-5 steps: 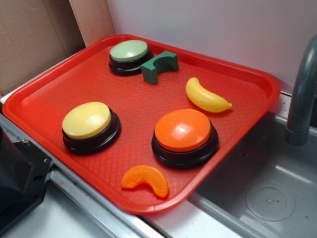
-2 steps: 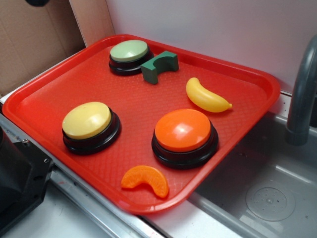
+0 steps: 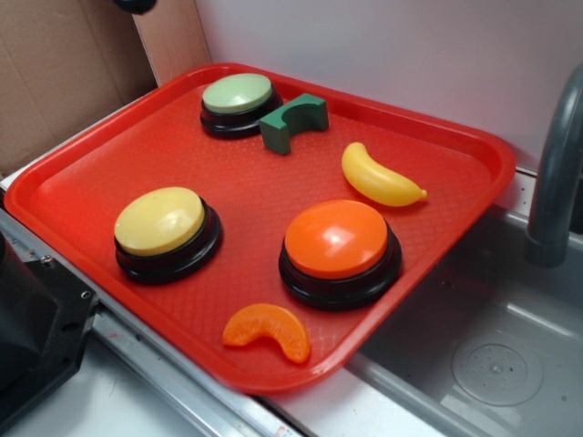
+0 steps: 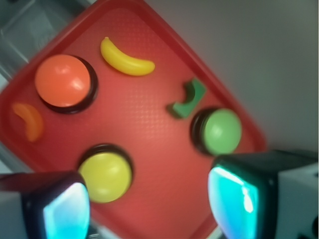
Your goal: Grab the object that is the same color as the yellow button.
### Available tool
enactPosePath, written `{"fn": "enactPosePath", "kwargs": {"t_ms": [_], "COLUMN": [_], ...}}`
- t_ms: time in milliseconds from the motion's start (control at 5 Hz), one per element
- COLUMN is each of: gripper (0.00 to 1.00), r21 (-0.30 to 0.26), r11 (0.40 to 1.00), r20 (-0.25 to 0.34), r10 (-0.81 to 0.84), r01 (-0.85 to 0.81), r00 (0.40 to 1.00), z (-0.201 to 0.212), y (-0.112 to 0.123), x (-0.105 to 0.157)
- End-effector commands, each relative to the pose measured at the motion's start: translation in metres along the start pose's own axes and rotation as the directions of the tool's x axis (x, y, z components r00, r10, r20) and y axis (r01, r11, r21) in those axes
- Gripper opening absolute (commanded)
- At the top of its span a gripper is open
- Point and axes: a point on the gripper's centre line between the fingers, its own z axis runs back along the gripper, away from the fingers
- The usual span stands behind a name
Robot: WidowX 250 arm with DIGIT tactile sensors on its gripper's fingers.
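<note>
Six plastic items are sitting on a red textured plastic tray (image 3: 109, 173) beside a grey metal sink (image 3: 492, 346). Lying near the tray's far right edge is the small glossy yellow toy banana (image 3: 380, 177), just behind a round orange-domed push button (image 3: 337, 241) on a black base. Resting towards the tray's left front is the round pale-yellow domed push button (image 3: 160, 221) on its black circular base, well apart from the banana. At the far corner, a pale-green-domed button (image 3: 238, 94) is sitting just beside a dark green arch-shaped block (image 3: 293, 122). An orange slice-shaped toy (image 3: 268, 330) is lying by the near rim. In the wrist view, the gripper (image 4: 149, 204) is hovering high above the tray, its jaws spread wide and gripping nothing, its two fingers (image 4: 234, 196) framing the yellow button.
</note>
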Motion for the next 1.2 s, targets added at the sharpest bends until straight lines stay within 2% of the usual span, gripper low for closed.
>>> {"fn": "enactPosePath", "kwargs": {"t_ms": [0, 200, 400, 600, 800, 1000], "gripper": [1.0, 1.0, 1.0, 1.0, 1.0, 1.0], "r21": [0.138, 0.108, 0.041, -0.022, -0.054, -0.043], "r11": [0.861, 0.781, 0.736, 0.717, 0.707, 0.727], "r20": [-0.039, -0.077, -0.095, -0.056, -0.038, -0.017], "r10": [-0.489, -0.611, -0.67, -0.697, -0.707, -0.687], "r01": [0.49, 0.616, 0.676, 0.697, 0.705, 0.686], "r00": [0.871, 0.788, 0.736, 0.715, 0.706, 0.727], "z": [-0.037, -0.069, -0.097, -0.12, -0.141, -0.158], "y": [-0.007, -0.017, -0.019, -0.019, -0.02, -0.016], "x": [0.067, 0.077, 0.079, 0.078, 0.078, 0.085]}}
